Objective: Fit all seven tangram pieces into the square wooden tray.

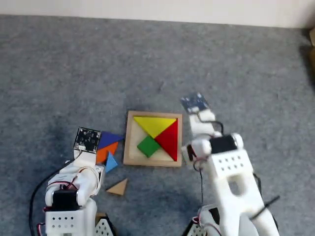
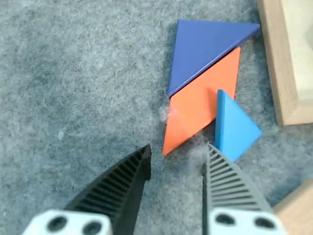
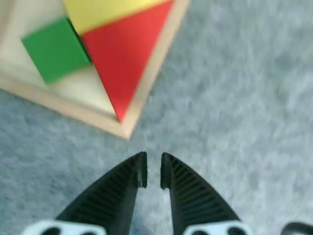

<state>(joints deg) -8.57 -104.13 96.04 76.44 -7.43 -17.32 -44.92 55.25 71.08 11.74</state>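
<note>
The square wooden tray [image 1: 129, 153] holds a yellow triangle [image 1: 155, 125], a red triangle [image 1: 169, 139] and a green square [image 1: 147, 146]. Left of the tray, a dark blue triangle [image 2: 205, 49], an orange parallelogram [image 2: 198, 115] and a light blue triangle [image 2: 234, 128] lie together on the carpet. A tan triangle [image 1: 118, 187] lies nearer the front. My left gripper [image 2: 178, 147] is open, its tips just short of the orange piece's near corner. My right gripper [image 3: 152, 155] is shut and empty over the carpet, close to the tray's corner [image 3: 126, 131], where the red triangle [image 3: 124, 54] ends.
Grey carpet covers the table. The left arm [image 1: 74, 191] and the right arm [image 1: 231, 182] stand at the front edge. The tray's wall [image 2: 283, 58] is right beside the loose pieces. The tan triangle's edge [image 2: 298, 210] lies beside the left fingers.
</note>
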